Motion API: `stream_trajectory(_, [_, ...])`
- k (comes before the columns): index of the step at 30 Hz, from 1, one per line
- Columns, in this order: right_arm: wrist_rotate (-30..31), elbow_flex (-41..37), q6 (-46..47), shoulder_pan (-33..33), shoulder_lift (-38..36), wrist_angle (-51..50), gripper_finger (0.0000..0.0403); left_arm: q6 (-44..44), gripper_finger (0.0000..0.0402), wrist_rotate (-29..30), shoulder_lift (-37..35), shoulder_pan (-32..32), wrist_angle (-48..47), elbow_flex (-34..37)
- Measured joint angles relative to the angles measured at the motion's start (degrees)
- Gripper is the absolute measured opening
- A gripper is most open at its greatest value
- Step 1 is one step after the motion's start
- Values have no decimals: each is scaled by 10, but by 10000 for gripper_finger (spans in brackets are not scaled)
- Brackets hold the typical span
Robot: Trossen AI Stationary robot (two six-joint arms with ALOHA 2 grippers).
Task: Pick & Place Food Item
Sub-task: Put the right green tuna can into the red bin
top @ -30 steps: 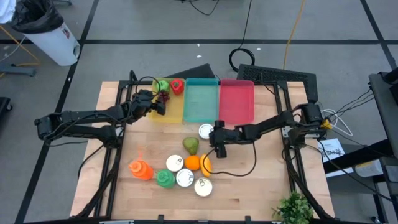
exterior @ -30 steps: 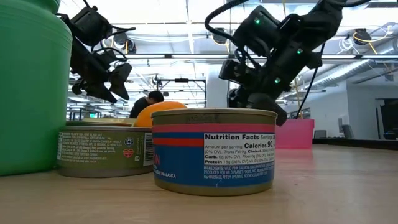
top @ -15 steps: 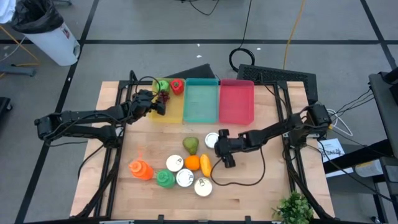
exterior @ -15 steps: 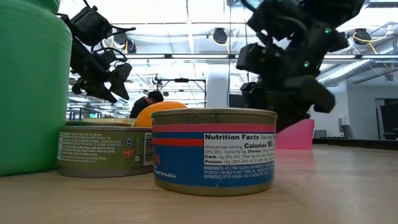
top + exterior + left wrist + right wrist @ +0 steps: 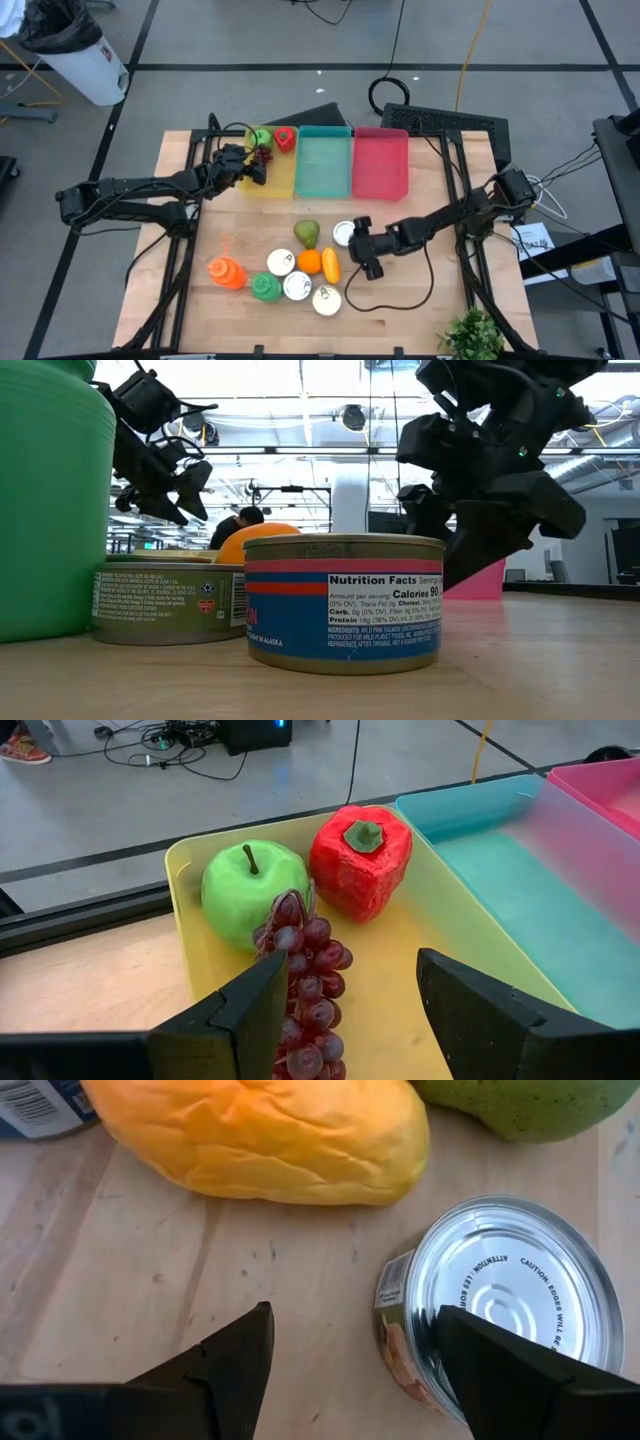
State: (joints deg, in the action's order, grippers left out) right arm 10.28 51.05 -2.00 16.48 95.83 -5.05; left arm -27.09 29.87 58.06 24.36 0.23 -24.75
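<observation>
My left gripper (image 5: 345, 1020) hangs open over the yellow tray (image 5: 268, 172), above purple grapes (image 5: 305, 990) that lie on the tray floor beside a green apple (image 5: 255, 890) and a red pepper (image 5: 360, 860). My right gripper (image 5: 350, 1370) is open and low over the wood at mid-table (image 5: 366, 258). A silver-topped can (image 5: 500, 1305) stands right by one of its fingers, and a yellow-orange fruit (image 5: 260, 1135) and a green fruit (image 5: 530, 1095) lie just beyond. My right gripper has one finger (image 5: 480, 1360) in front of the silver-topped can's side (image 5: 400, 1335), slanting down from the table's right. That finger hides the spot, so I cannot tell whether it touches the can. The can stands upright on the table.
A teal tray (image 5: 323, 165) and a pink tray (image 5: 381, 162) stand beside the yellow one. Near the front lie an orange (image 5: 309, 261), three more cans (image 5: 297, 286), a green bottle (image 5: 265, 288) and an orange bottle (image 5: 227, 271). Bare wood lies to the right (image 5: 430, 290).
My right gripper has swung toward the table's near edge and a little right, staying open. The silver-topped can beside it has shifted the same way, toward the near edge. My left arm has kept still.
</observation>
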Motion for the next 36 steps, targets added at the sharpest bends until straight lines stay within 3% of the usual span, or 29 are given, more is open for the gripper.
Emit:
stream_trajectory(23, [-1,0,37,21,-9,0,263,0,228,0,0,0,0,0])
stream_trajectory(33, [-28,-19,63,28,-12,3,263,-1,228,0,0,0,0,0])
stream_trajectory(36, [-61,-30,77,27,-13,8,263,-1,228,0,0,0,0,0])
